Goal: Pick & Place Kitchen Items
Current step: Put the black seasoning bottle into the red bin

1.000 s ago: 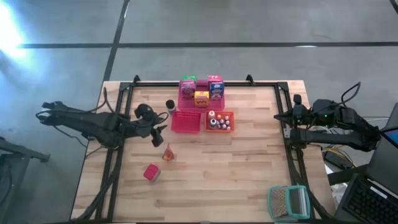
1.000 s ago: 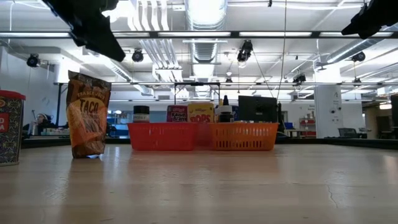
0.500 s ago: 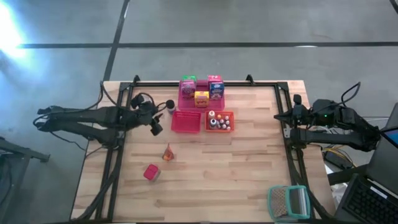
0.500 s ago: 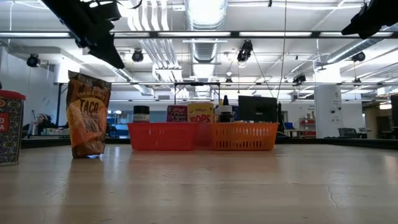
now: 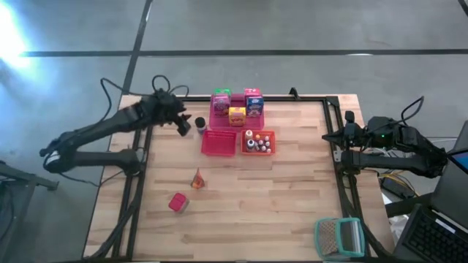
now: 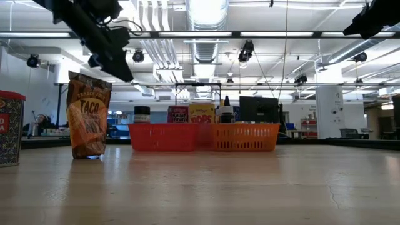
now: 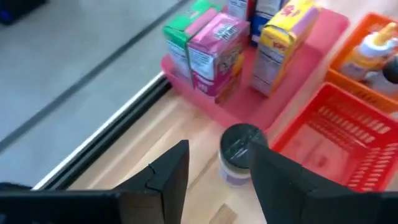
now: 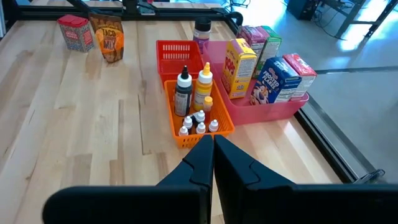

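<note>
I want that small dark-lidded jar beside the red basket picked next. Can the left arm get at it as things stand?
Probably yes. The left claw hangs part open, high up and to the left of the jar, which stands alone on the table beside the red basket and the pink tray. Nothing lies between; the basket's closeness leaves little room on that side.

Taco bag (image 6: 89,116) upright at left, red can (image 6: 10,128) at far left edge; red basket (image 6: 164,137) touching orange basket (image 6: 245,137) farther back; left arm (image 6: 94,34) overhead
</note>
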